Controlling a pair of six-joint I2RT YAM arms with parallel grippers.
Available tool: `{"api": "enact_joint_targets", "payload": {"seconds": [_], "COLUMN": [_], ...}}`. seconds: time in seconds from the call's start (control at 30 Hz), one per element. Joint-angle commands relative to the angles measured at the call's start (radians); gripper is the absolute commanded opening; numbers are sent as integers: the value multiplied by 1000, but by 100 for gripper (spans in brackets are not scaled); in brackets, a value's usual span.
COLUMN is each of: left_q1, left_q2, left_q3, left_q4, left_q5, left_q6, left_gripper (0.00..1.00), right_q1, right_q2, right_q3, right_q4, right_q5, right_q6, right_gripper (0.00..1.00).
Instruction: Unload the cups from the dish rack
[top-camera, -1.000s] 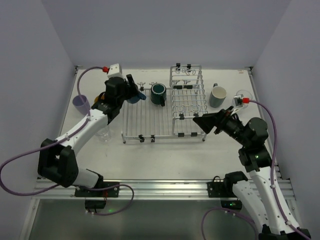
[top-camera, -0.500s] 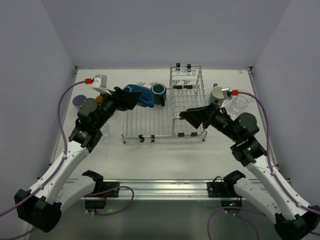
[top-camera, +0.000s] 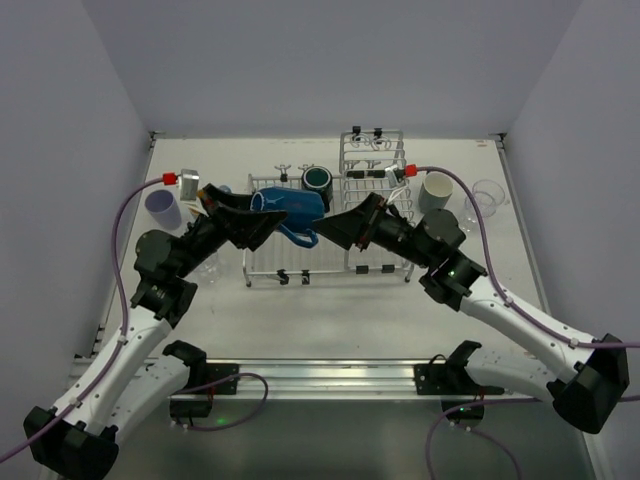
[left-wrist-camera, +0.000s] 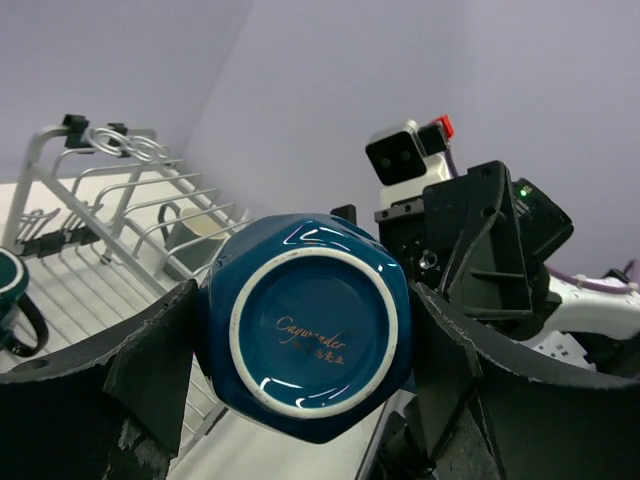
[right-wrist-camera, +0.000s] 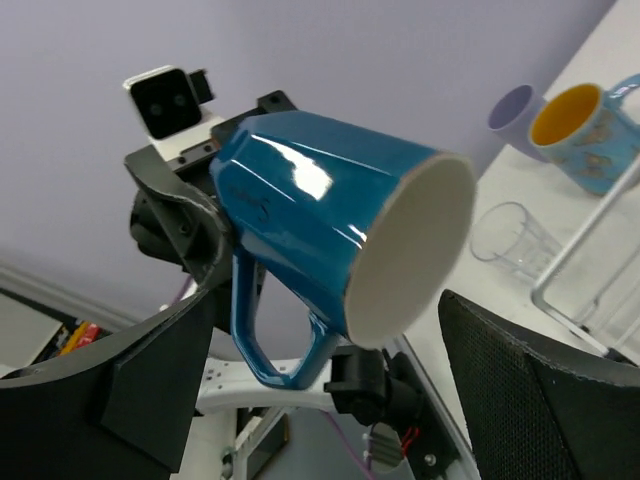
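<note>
My left gripper (top-camera: 262, 218) is shut on a blue mug (top-camera: 288, 210) and holds it on its side in the air over the silver dish rack (top-camera: 300, 252). In the left wrist view the mug's base (left-wrist-camera: 305, 325) sits between my fingers. My right gripper (top-camera: 345, 228) is open and faces the mug's mouth from the right. In the right wrist view the mug (right-wrist-camera: 330, 240) lies between and just ahead of the open right gripper (right-wrist-camera: 335, 395). A dark green mug (top-camera: 318, 184) stands at the back of the rack.
A grey-green mug (top-camera: 437, 192) and a clear glass (top-camera: 484, 199) stand on the table right of the rack. A lavender tumbler (top-camera: 163, 208) stands at the left. The right wrist view shows it (right-wrist-camera: 515, 105) beside a light-blue mug (right-wrist-camera: 582, 135) and a clear glass (right-wrist-camera: 510, 240).
My left arm has lifted the blue mug from the rack's back left corner and carried it right and forward. My right arm has swung left, open, up to the mug's mouth.
</note>
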Motion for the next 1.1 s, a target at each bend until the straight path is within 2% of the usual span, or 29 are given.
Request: {"api": "enact_joint_targets", "payload": {"seconds": [0.0,0.13,0.23,0.27,0.3,0.33,0.5,0.6,0.67,0.73,0.77,0.8,0.83,0.87,0.93,0.97,1.07], "left_q1": [1,0,-3,-3,-5,-6,-10,-10,-10,-10,-10,-10,-10,-11,-10,-10,-10], "left_q2": [-30,-35,-52,-56,-64,-70,-99,-101,-105,-118,-124,-136,-142,-147,-167,-184,-210], "left_q3": [-4,-46,-61,-63,-63,-63,-69,-66,-66,-61,-58,-53,-49,-43,-18,6,46], "left_q4": [206,311,344,344,344,344,351,344,324,290,260,244,229,207,132,59,-68], "left_q5": [78,145,153,156,158,161,161,164,165,152,145,141,139,136,121,109,66], "left_q6": [-83,-192,-220,-226,-231,-235,-249,-245,-229,-209,-187,-176,-166,-139,-98,-49,37], "left_gripper": [0,0,0,0,0,0,4,6,9,11,13,15,18,30,49,68,95], "right_q1": [37,45,47,47,47,48,60,77,93,105,107,108,108,108,105,103,99], "right_q2": [29,78,116,127,137,156,219,259,277,283,282,282,277,270,228,196,151], "right_q3": [68,74,77,79,79,80,93,120,136,153,156,156,150,139,104,93,76], "right_q4": [155,250,345,370,416,441,604,668,680,679,674,676,682,688,682,654,619], "right_q5": [25,7,-27,-36,-45,-59,-114,-148,-168,-179,-182,-189,-189,-185,-159,-148,-133], "right_q6": [15,54,88,113,125,139,251,305,323,335,347,352,355,358,343,316,273], "right_gripper": [94,83,74,69,56,52,49,49,45,35,19,10,3,0,0,0,0]}}
